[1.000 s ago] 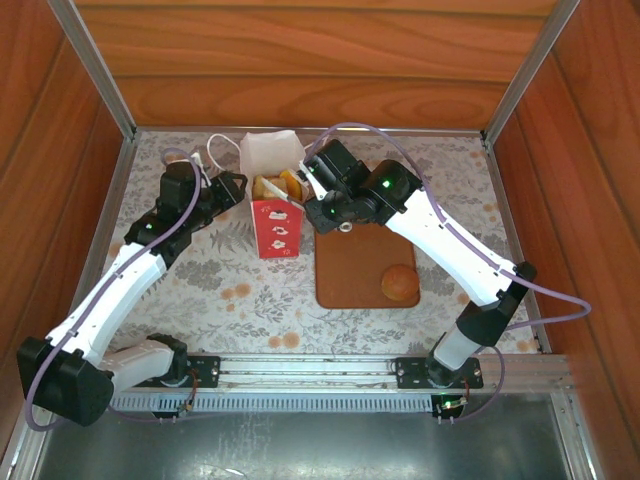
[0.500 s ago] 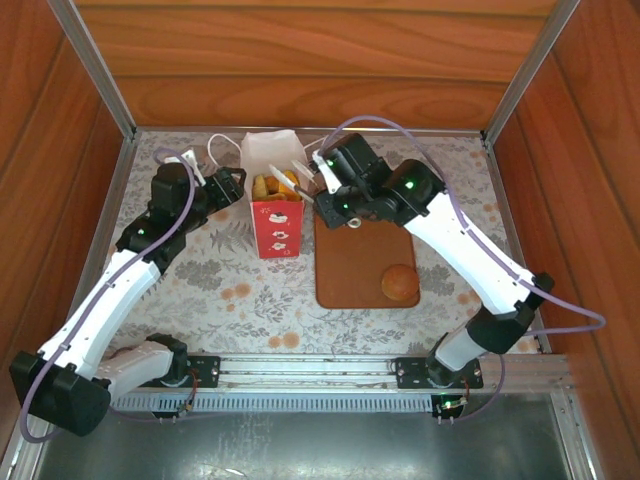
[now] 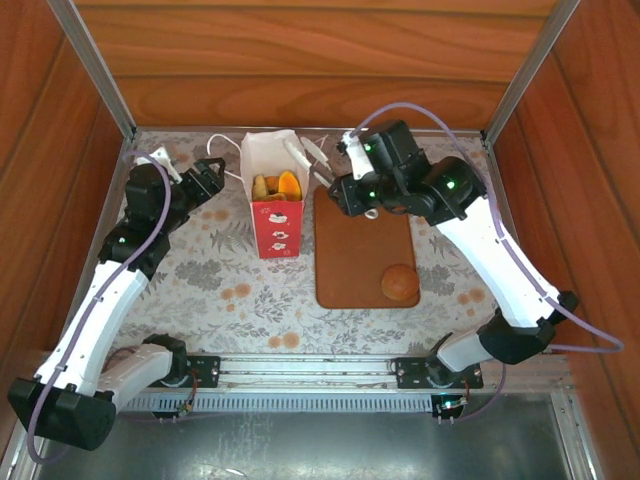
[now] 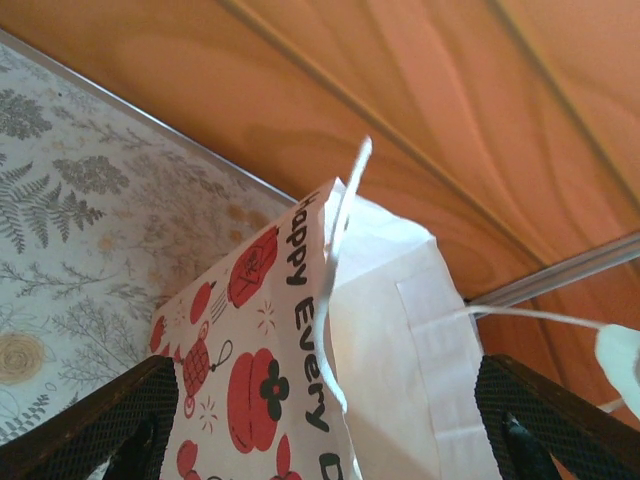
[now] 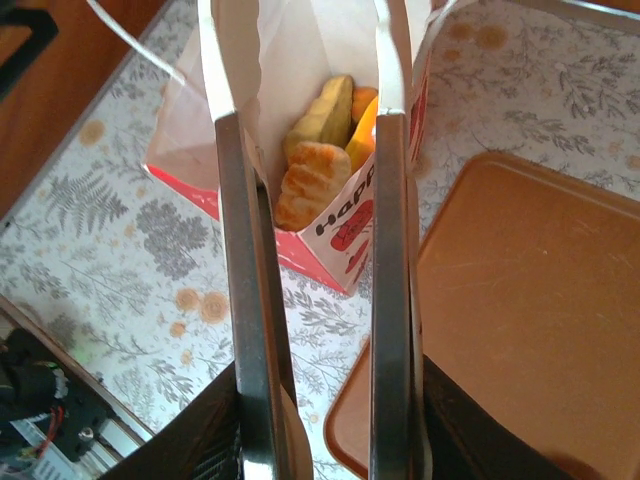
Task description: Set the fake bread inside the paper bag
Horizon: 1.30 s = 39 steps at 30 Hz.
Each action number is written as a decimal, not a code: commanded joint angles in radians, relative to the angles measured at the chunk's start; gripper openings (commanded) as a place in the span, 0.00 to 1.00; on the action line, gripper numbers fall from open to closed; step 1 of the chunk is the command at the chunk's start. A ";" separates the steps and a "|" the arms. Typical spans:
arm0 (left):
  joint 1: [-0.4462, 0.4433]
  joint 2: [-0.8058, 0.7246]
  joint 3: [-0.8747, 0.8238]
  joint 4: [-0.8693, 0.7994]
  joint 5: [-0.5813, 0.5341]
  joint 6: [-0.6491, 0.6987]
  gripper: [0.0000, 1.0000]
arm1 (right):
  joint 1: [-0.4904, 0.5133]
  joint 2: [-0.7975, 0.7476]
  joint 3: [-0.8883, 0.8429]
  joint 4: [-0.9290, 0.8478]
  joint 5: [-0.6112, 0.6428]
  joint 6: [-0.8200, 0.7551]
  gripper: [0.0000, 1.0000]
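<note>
The paper bag (image 3: 272, 215), white above and red below, stands upright left of the brown board. Several golden pieces of fake bread (image 3: 275, 186) lie inside it; the right wrist view looks down on these pastries (image 5: 315, 170). One round brown bun (image 3: 400, 283) sits on the board. My right gripper (image 3: 350, 190) is shut on metal tongs (image 3: 308, 155), whose two arms (image 5: 390, 300) stand apart with nothing between them, tips over the bag's far rim. My left gripper (image 3: 205, 180) is open just left of the bag (image 4: 280, 380), not touching it.
The brown board (image 3: 350, 265) lies right of the bag on the flowered tablecloth. The bag's white cord handle (image 3: 222, 150) loops out to its left, near my left fingers. Wooden walls and metal posts close in the back and sides.
My left gripper opened and drew back to the left, away from the bag. My right arm lifted the tongs out of the bag's mouth and shifted right and back.
</note>
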 commanded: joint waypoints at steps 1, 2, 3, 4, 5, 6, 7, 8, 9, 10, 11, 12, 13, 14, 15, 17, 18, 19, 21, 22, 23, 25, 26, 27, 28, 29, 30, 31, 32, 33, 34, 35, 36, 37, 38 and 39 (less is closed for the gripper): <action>0.022 -0.008 -0.033 0.071 0.050 -0.052 0.82 | -0.039 -0.066 0.057 0.000 -0.070 0.021 0.41; 0.023 -0.005 -0.035 0.076 0.050 -0.056 0.82 | -0.052 -0.074 0.065 -0.014 -0.072 0.023 0.41; 0.023 -0.001 -0.033 0.078 0.049 -0.054 0.82 | -0.065 -0.084 0.071 -0.027 -0.068 0.026 0.41; 0.024 0.000 -0.034 0.079 0.047 -0.052 0.83 | -0.077 -0.095 0.075 -0.038 -0.065 0.030 0.41; 0.024 0.002 -0.036 0.080 0.046 -0.049 0.83 | -0.092 -0.107 0.077 -0.050 -0.064 0.035 0.40; 0.024 0.003 -0.036 0.081 0.044 -0.045 0.83 | -0.109 -0.120 0.077 -0.062 -0.064 0.042 0.40; 0.023 0.004 -0.039 0.085 0.044 -0.042 0.83 | -0.125 -0.133 0.075 -0.072 -0.064 0.053 0.40; 0.024 0.005 -0.042 0.091 0.044 -0.039 0.85 | -0.144 -0.146 0.070 -0.086 -0.066 0.061 0.40; 0.023 0.006 -0.049 0.099 0.048 -0.038 0.87 | -0.160 -0.160 0.065 -0.100 -0.065 0.069 0.40; 0.024 0.008 -0.055 0.109 0.052 -0.038 0.89 | -0.176 -0.171 0.060 -0.118 -0.060 0.076 0.40; 0.025 0.009 -0.062 0.121 0.058 -0.036 0.91 | -0.195 -0.182 0.055 -0.140 -0.053 0.082 0.40; 0.024 0.013 -0.066 0.129 0.062 -0.036 0.92 | -0.213 -0.193 0.046 -0.164 -0.041 0.089 0.40; 0.024 0.018 -0.069 0.134 0.067 -0.034 0.93 | -0.230 -0.201 0.040 -0.190 -0.032 0.098 0.40; 0.025 0.022 -0.066 0.133 0.073 -0.028 0.93 | -0.248 -0.209 0.029 -0.221 -0.030 0.105 0.40; 0.025 0.029 -0.060 0.134 0.079 -0.022 0.94 | -0.263 -0.218 0.015 -0.249 -0.029 0.113 0.40; 0.025 0.038 -0.052 0.135 0.086 -0.009 0.96 | -0.286 -0.234 -0.009 -0.299 -0.028 0.130 0.40; 0.024 0.041 -0.049 0.135 0.086 0.000 0.97 | -0.296 -0.243 -0.026 -0.323 -0.020 0.138 0.40; 0.024 0.045 -0.045 0.134 0.084 0.009 0.99 | -0.303 -0.254 -0.042 -0.346 -0.012 0.150 0.40; 0.027 0.052 -0.043 0.137 0.080 0.024 1.00 | -0.312 -0.273 -0.081 -0.383 0.011 0.171 0.39; 0.026 0.057 -0.039 0.135 0.080 0.032 1.00 | -0.316 -0.283 -0.104 -0.400 0.017 0.180 0.39; 0.026 0.061 -0.036 0.132 0.083 0.040 1.00 | -0.320 -0.290 -0.126 -0.413 0.021 0.189 0.40; 0.028 0.073 -0.031 0.128 0.087 0.051 1.00 | -0.323 -0.310 -0.175 -0.437 0.028 0.213 0.39; 0.029 0.073 -0.029 0.128 0.090 0.052 1.00 | -0.323 -0.320 -0.202 -0.444 0.028 0.225 0.39; 0.030 0.077 -0.031 0.127 0.093 0.055 1.00 | -0.323 -0.334 -0.235 -0.446 0.029 0.238 0.39; 0.030 0.078 -0.031 0.127 0.095 0.055 1.00 | -0.323 -0.348 -0.268 -0.446 0.028 0.249 0.39; 0.030 0.079 -0.033 0.126 0.097 0.058 1.00 | -0.323 -0.364 -0.310 -0.443 0.028 0.260 0.39; 0.030 0.078 -0.035 0.125 0.097 0.059 1.00 | -0.324 -0.380 -0.356 -0.438 0.027 0.269 0.39; 0.031 0.078 -0.038 0.126 0.097 0.059 1.00 | -0.325 -0.393 -0.399 -0.432 0.027 0.277 0.39; 0.032 0.079 -0.041 0.124 0.095 0.059 1.00 | -0.325 -0.400 -0.436 -0.425 0.023 0.284 0.39; 0.033 0.081 -0.044 0.123 0.095 0.060 1.00 | -0.325 -0.405 -0.474 -0.421 0.017 0.289 0.39; 0.033 0.081 -0.044 0.123 0.094 0.059 1.00 | -0.325 -0.408 -0.510 -0.414 0.008 0.294 0.39; 0.033 0.081 -0.047 0.124 0.094 0.058 1.00 | -0.325 -0.410 -0.537 -0.409 0.000 0.298 0.39; 0.034 0.083 -0.049 0.123 0.095 0.054 1.00 | -0.325 -0.410 -0.560 -0.409 -0.004 0.300 0.39; 0.033 0.083 -0.051 0.124 0.097 0.053 1.00 | -0.325 -0.411 -0.575 -0.416 0.002 0.303 0.39; 0.033 0.083 -0.053 0.125 0.097 0.051 1.00 | -0.325 -0.412 -0.584 -0.426 0.015 0.307 0.39; 0.033 0.085 -0.055 0.125 0.097 0.049 1.00 | -0.325 -0.412 -0.591 -0.436 0.033 0.309 0.39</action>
